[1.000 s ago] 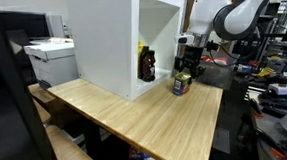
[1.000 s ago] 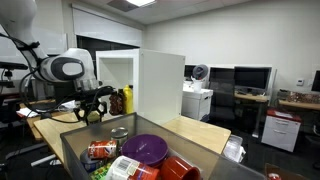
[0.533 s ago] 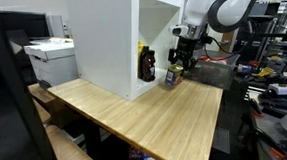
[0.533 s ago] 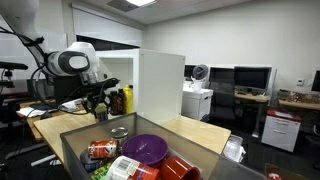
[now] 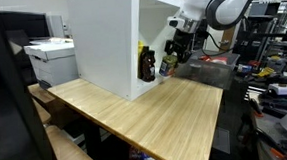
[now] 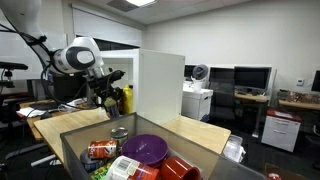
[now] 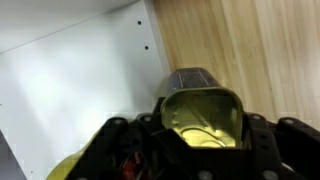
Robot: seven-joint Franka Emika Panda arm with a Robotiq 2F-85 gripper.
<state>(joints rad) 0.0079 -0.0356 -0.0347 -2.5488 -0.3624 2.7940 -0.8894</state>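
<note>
**Can clamped, fingertips in sight**

Your gripper is clamped on the open tin can. It holds the can above the table at the white cabinet's open side, near a dark bottle. The wrist view shows your fingertips, and the can's label is unreadable.

The arm is white, made of thick, rounded links with dark grey rings at the joints. A thin black cable runs beside it. The gripper at its end is black, with a bulky, angular body.
</note>
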